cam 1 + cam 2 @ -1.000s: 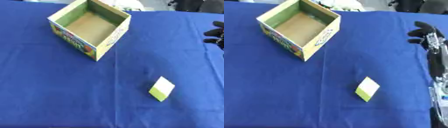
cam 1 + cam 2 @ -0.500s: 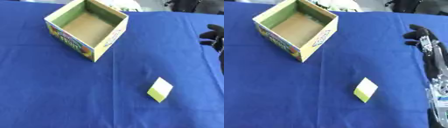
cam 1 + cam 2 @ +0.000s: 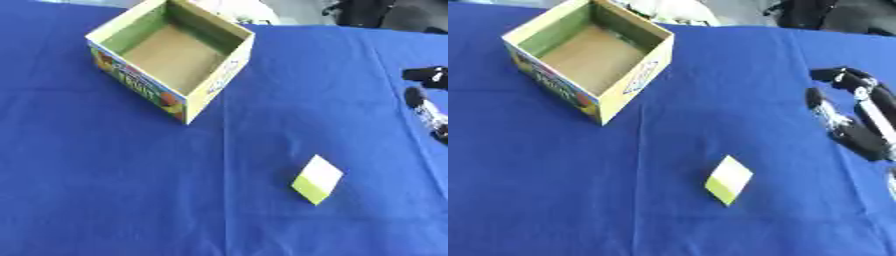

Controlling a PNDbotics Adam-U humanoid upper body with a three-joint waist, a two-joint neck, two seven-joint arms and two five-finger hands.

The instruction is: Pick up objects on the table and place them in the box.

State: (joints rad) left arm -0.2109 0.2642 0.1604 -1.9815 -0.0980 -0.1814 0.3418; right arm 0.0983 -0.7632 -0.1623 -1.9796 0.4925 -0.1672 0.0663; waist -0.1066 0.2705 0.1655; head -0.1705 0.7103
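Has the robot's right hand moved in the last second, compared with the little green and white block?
Yes. The right hand has turned and come down a little over the blue cloth, while the green and white block lies where it was.

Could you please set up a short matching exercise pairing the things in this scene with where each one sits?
Things:
1. box
2. small white and green block
3. right hand

Places:
A. right edge of the view, above the blue cloth
B. upper left, open and empty
C. lying on the cloth, lower right of centre

Pairs: 1-B, 2-C, 3-A
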